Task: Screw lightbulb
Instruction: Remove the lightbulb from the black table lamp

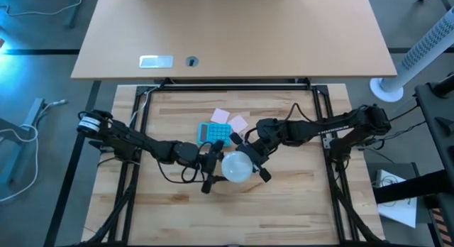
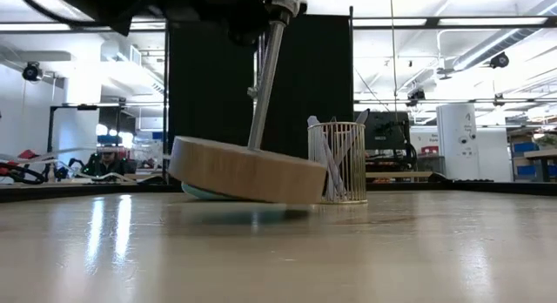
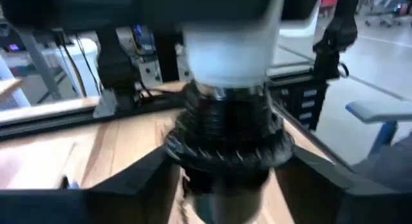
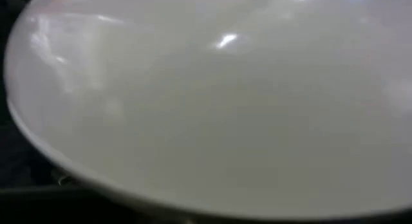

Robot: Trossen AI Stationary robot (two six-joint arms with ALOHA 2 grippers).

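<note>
The frosted white lightbulb stands with its metal screw base in the black socket of a round wooden disc. A thin rod joins the disc and the socket. The disc is tilted, with its left end raised in the low view; I cannot tell whether its low end touches the table. My left gripper is open around the socket. My right gripper is shut on the bulb's globe, which fills the right wrist view. My left gripper has the socket's ribbed black collar between its two open fingers, one on each side. It comes level from the table's left. The socket stands about upright, just under the bulb. My right gripper holds the bulb's round globe between its two fingers, which stand on opposite sides of it. It comes from the table's right and far side. The pads are hidden by the globe.
A blue calculator and pink sticky notes lie just beyond the bulb. A wire-mesh cup stands behind the disc in the low view. A second lighter table lies beyond the far edge.
</note>
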